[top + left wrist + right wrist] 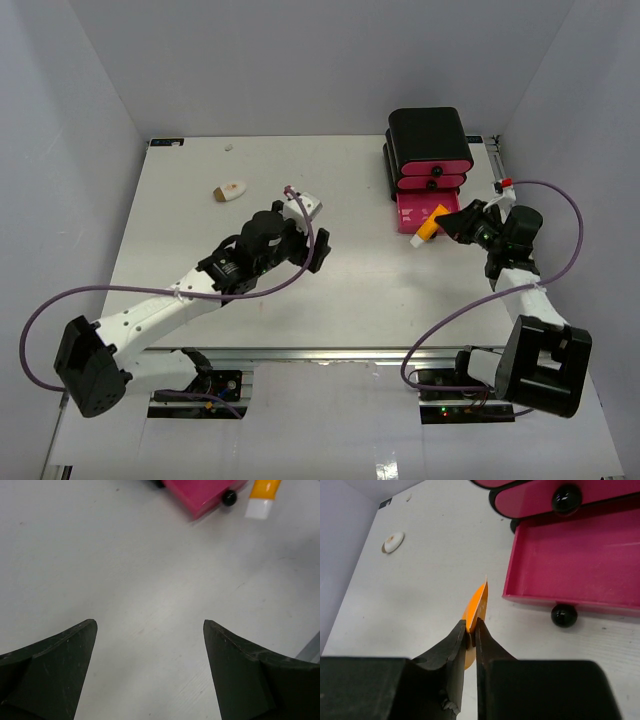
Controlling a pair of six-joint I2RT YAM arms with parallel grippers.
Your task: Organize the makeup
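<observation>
Right claw (471, 626) is pinching the orange tube (477, 605) by the open drawer's (570, 565) near-left corner; left claw (149, 624) is hovering wide open over the tabletop (75, 555).

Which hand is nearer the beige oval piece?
Left. The left hand is open, just right of the oval piece; the right hand is far across, at the pink drawer, gripping the orange tube.

My left arm (170, 305) reaches diagonally forward and to the right from its near-left base, with the left gripper (149, 625) spread wide and holding nothing. My right arm (515, 290) stands folded at the right, with the right gripper (471, 625) pinched tight on the orange tube (479, 602) and pointing left
</observation>
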